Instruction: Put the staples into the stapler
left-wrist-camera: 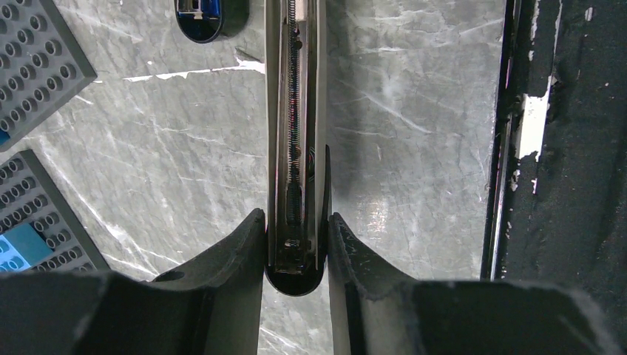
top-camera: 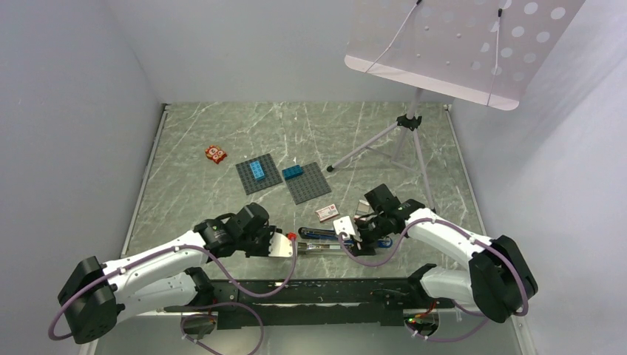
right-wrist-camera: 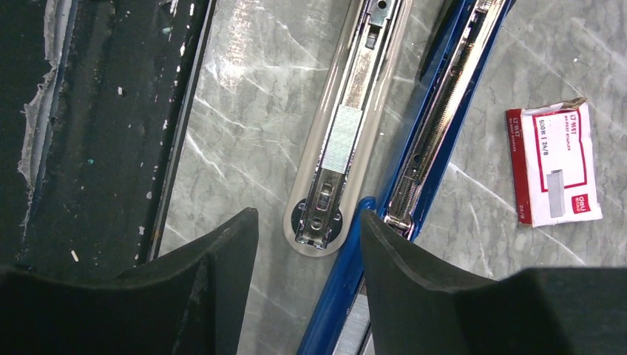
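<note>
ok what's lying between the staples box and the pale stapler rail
The stapler's blue arm, plus bare table beside the staples box, in the right wrist view.

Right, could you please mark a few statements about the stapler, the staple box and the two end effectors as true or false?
1. The left end effector is shut on the stapler. True.
2. The right end effector holds the staple box. False: it is open, and the box lies on the table beside the stapler.
3. The stapler is folded shut. False: it lies opened out, its channel exposed.
4. A strip of staples sits in the open channel. True.
</note>
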Action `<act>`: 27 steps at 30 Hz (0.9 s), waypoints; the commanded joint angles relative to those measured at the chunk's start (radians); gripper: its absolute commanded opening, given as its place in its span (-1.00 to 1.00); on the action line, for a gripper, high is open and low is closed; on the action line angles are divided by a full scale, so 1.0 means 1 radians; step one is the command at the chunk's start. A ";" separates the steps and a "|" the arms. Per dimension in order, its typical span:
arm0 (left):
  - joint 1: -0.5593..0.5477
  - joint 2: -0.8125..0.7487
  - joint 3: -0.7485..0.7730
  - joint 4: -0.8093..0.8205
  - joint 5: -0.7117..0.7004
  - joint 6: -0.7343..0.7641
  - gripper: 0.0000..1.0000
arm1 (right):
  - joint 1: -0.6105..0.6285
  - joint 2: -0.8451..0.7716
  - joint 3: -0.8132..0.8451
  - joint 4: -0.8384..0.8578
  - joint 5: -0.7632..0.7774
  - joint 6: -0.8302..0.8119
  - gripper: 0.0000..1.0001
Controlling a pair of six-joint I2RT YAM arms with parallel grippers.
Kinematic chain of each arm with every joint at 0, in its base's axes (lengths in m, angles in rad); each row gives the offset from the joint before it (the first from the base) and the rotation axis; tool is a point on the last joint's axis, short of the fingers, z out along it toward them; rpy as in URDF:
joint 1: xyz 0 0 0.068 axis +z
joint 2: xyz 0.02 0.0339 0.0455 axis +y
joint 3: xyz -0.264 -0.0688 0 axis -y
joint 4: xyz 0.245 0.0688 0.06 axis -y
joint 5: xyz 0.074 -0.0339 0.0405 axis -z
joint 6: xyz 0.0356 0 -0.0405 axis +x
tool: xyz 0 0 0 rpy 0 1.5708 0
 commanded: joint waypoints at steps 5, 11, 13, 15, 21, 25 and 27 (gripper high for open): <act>-0.010 -0.041 0.021 0.030 -0.008 -0.016 -0.99 | 0.022 0.013 0.012 0.026 0.050 0.023 0.02; -0.011 -0.069 0.020 0.032 0.003 -0.032 -0.99 | 0.028 0.022 0.006 0.047 0.086 0.047 -0.07; -0.012 -0.080 0.022 0.031 0.014 -0.042 -0.99 | 0.033 0.025 0.005 0.050 0.092 0.051 -0.13; -0.012 -0.095 0.019 0.038 0.027 -0.053 -0.99 | 0.036 0.027 0.006 0.053 0.092 0.058 -0.18; -0.013 -0.113 0.019 0.050 0.066 -0.101 -1.00 | 0.053 0.048 0.005 0.065 0.105 0.080 -0.33; -0.012 -0.105 0.033 0.059 0.056 -0.160 -1.00 | 0.060 0.050 0.008 0.072 0.116 0.098 -0.47; -0.012 -0.097 0.051 0.060 0.051 -0.194 -1.00 | 0.061 0.049 0.009 0.072 0.117 0.107 -0.55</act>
